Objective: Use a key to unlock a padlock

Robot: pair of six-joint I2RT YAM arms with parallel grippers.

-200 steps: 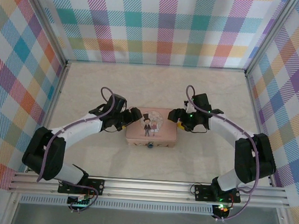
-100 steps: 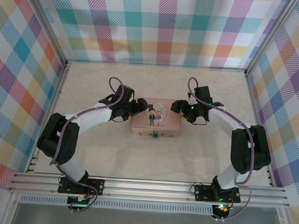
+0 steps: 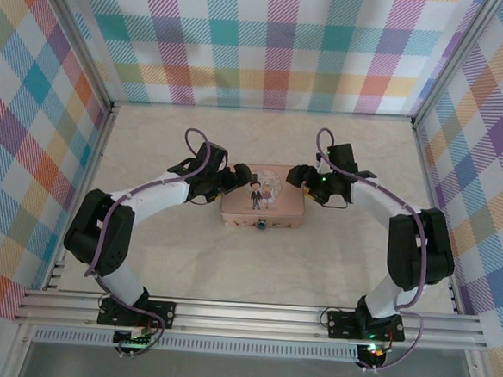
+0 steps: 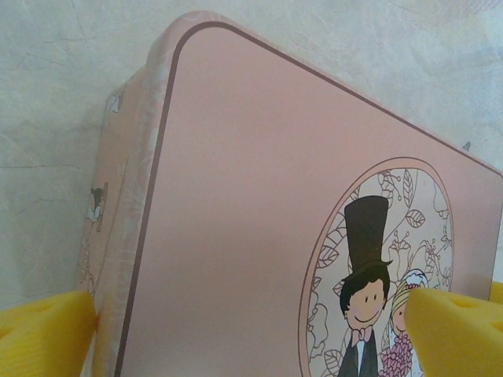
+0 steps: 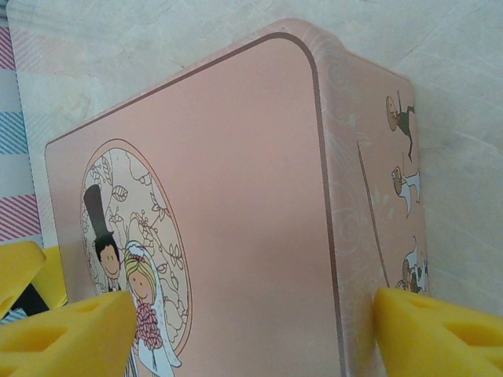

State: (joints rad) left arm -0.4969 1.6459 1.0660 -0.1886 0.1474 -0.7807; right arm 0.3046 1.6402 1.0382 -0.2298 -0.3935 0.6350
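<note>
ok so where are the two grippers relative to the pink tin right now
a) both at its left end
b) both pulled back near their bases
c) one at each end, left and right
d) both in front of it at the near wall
c: in the top view the left gripper is at the left end of the pink tin and the right gripper is at its right end.

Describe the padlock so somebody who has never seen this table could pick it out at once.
On the pale table, a pink tin with a cartoon couple on its lid sits near the middle. At the middle of its near wall is the padlock: a tiny dark metal piece, the one dark spot on that pink wall.
</note>
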